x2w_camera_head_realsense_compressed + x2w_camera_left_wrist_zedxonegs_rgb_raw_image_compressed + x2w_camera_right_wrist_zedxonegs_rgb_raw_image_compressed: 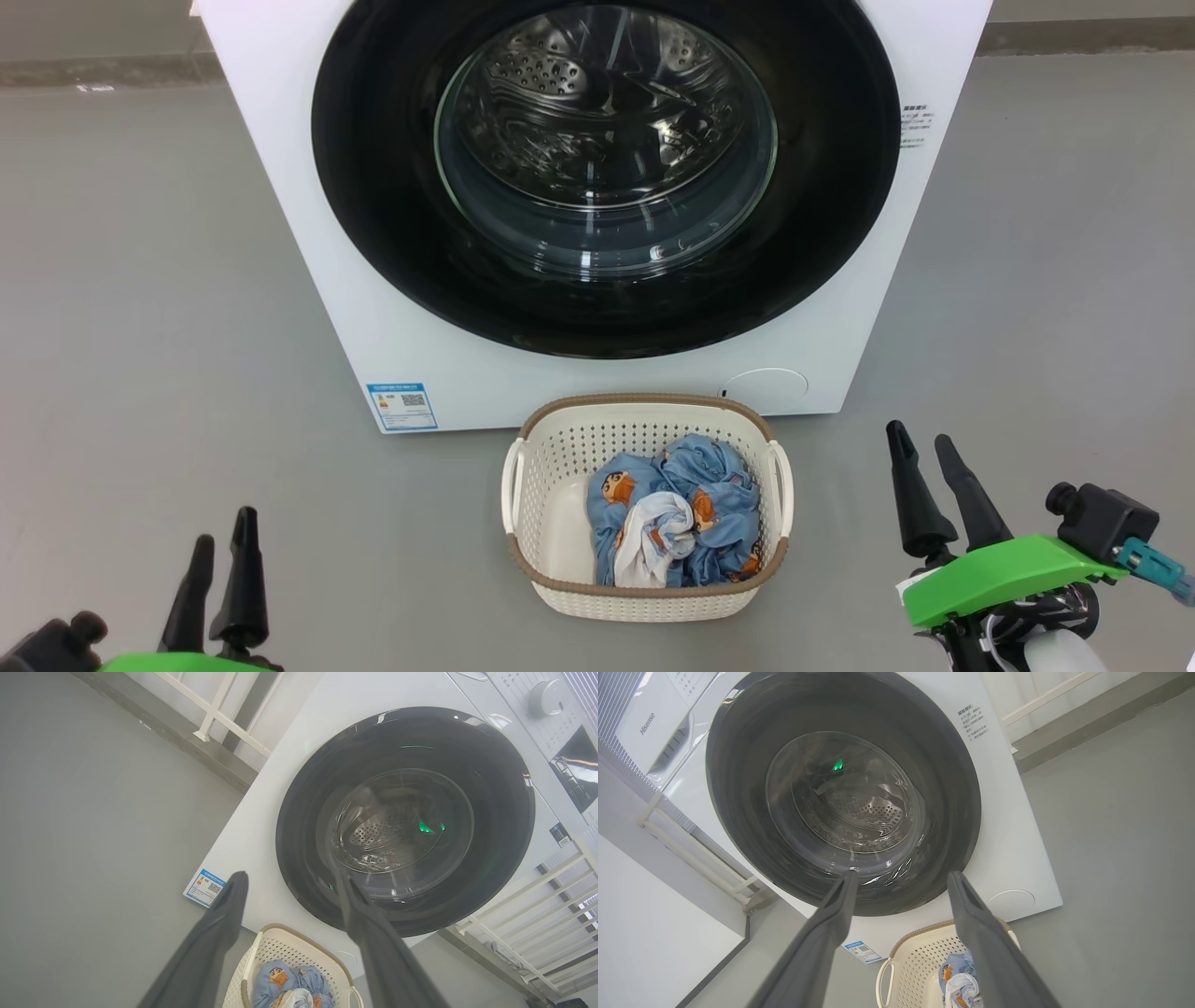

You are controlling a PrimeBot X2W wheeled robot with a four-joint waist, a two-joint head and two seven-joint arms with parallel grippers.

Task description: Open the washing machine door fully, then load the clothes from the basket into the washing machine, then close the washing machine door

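The white washing machine [308,233] stands ahead with its door [822,187] shut flat against the front, steel drum showing through the glass. On the floor before it sits the cream basket [644,411] holding the clothes [672,523], light blue printed fabric around a white piece. My left gripper [224,551] hangs open at lower left, well left of the basket. My right gripper [924,446] stands open at lower right, clear of the basket. The left wrist view shows the door [504,812], basket [289,947] and clothes [285,982]; the right wrist view shows the door [738,788] and basket [915,961].
Grey floor [140,327] spreads on both sides of the machine. A blue energy sticker [402,406] and a round white flap [767,385] mark the machine's lower front. White railings [537,914] stand beside the machine.
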